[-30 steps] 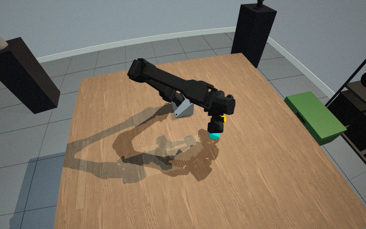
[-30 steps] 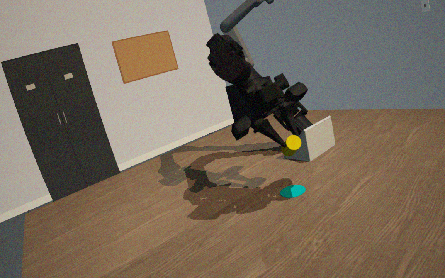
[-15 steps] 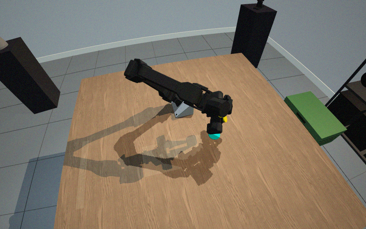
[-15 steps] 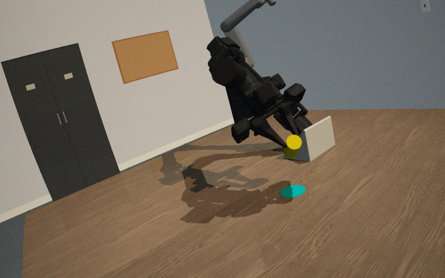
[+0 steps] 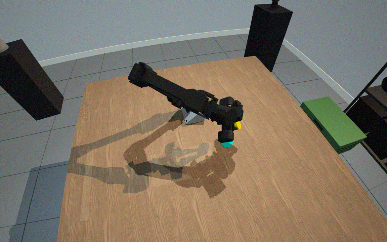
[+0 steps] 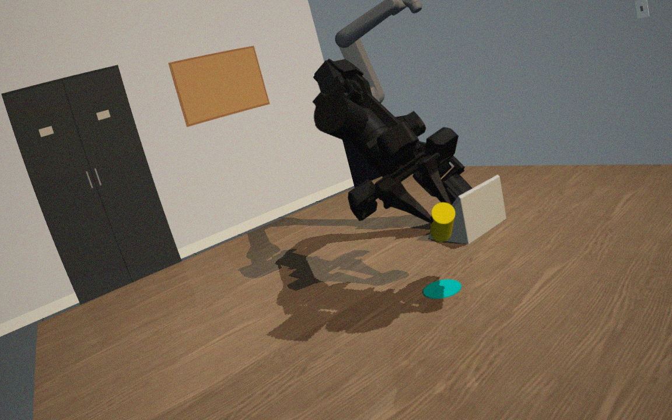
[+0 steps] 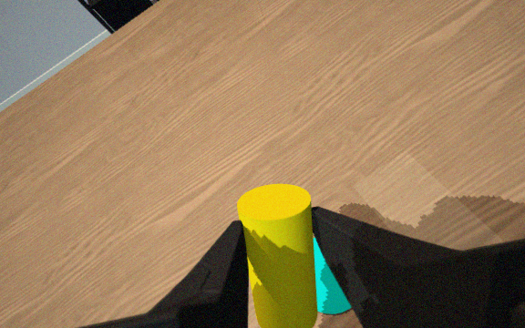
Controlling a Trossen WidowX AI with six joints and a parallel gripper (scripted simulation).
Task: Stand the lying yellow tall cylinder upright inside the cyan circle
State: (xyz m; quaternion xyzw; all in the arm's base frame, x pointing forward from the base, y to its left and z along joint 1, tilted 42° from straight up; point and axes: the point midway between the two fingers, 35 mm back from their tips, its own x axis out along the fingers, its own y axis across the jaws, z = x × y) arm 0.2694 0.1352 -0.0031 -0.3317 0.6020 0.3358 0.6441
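The yellow cylinder [image 5: 238, 125] [image 6: 441, 225] [image 7: 283, 269] is held in the air, close to upright in the exterior view with its top face tipped toward that camera. My gripper [image 6: 440, 211] [image 7: 276, 222] is shut on it, one finger on each side near the top end. The cyan circle [image 5: 226, 144] [image 6: 451, 288] [image 7: 332, 296] lies flat on the table. It shows below the cylinder in the exterior view and is partly hidden by the right finger in the wrist view. The fingertips are hidden in the top view.
The wooden table [image 5: 267, 192] [image 6: 563, 339] [image 7: 153, 137] carries a grey wedge-shaped mount [image 5: 193, 118] [image 6: 485, 211] by the arm's base, behind the cylinder in the exterior view. The arm's shadow falls across part of the circle. A green cabinet [image 5: 333, 120] stands beyond the table's right edge.
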